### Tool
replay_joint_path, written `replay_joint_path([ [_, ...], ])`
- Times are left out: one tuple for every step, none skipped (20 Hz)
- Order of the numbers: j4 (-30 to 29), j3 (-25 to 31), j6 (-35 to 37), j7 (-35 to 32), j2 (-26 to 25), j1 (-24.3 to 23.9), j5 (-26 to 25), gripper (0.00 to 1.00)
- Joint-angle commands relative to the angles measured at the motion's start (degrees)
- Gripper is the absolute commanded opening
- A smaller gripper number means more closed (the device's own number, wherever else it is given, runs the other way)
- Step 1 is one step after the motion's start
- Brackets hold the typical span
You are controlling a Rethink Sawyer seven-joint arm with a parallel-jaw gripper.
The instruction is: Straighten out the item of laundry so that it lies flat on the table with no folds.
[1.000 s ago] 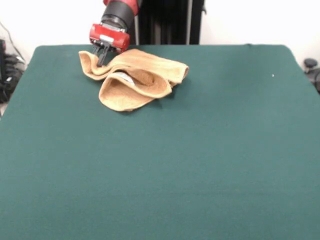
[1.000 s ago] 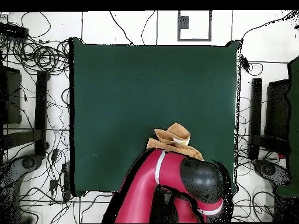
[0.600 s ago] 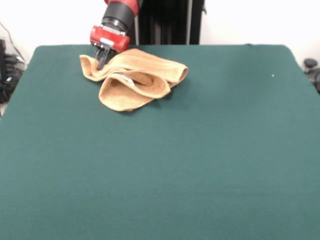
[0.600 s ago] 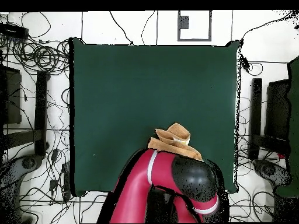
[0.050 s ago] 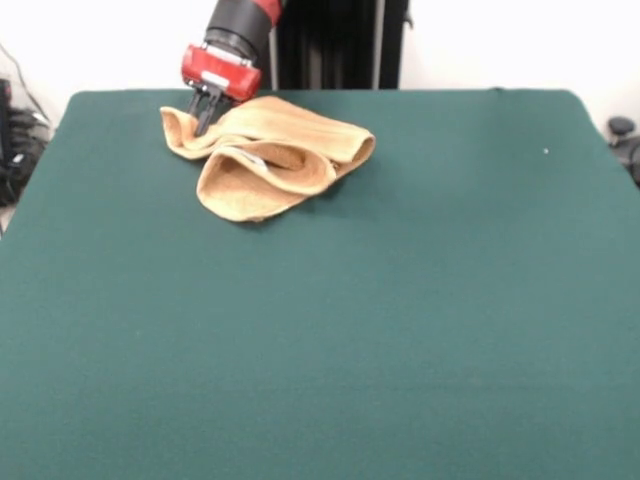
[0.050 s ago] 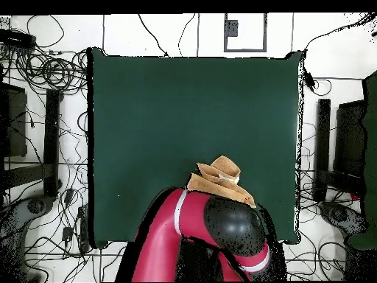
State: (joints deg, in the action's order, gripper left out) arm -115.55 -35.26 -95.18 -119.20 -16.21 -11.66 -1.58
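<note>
Nearest me in the front view, the green surface (image 5: pixel 330 330) lies bare. Further back, at the far left, the towel (image 5: pixel 265 155) sits bunched, with a rolled fold toward the near side and its right end doubled over. Over the last second the heap has shifted only slightly, and my jaws (image 5: pixel 204 112) have stayed at about the same height, so I judge the straightening is barely begun. My jaws are closed on the towel's far-left edge, pinching a raised lip of cloth. My arm (image 6: pixel 213 236) comes down steeply from the far side, tilted toward the left, hiding the cloth's back edge from overhead.
</note>
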Motion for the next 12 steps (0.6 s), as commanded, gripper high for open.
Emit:
replay_joint_path([
  [-13.05,8.72,23.43,-4.85,-9.54,3.43,-6.74,0.00],
  [-12.75,8.49,24.06,-5.01,-9.46,3.52,-7.86,0.00],
  [-12.62,8.18,24.77,-4.99,-9.50,3.56,-9.29,0.00],
  [-12.42,7.94,24.63,-5.15,-9.66,3.69,-10.08,0.00],
  [-12.21,7.71,24.49,-5.31,-9.82,3.81,-10.87,0.00],
  [-12.01,7.47,24.34,-5.46,-9.98,3.94,-11.66,0.00],
  [-11.88,7.12,22.01,-5.88,-10.80,4.30,-12.27,0.00],
  [-11.20,6.56,18.84,-6.74,-11.92,4.10,-13.76,0.00],
  [-10.51,6.00,15.67,-7.60,-13.04,3.90,-15.24,0.00],
  [-9.83,5.43,12.50,-8.45,-14.16,3.71,-16.72,0.00],
  [-8.84,5.19,9.25,-9.50,-15.26,2.85,-19.25,0.00],
  [-7.94,4.74,6.09,-10.36,-15.95,1.67,-22.23,0.00],
])
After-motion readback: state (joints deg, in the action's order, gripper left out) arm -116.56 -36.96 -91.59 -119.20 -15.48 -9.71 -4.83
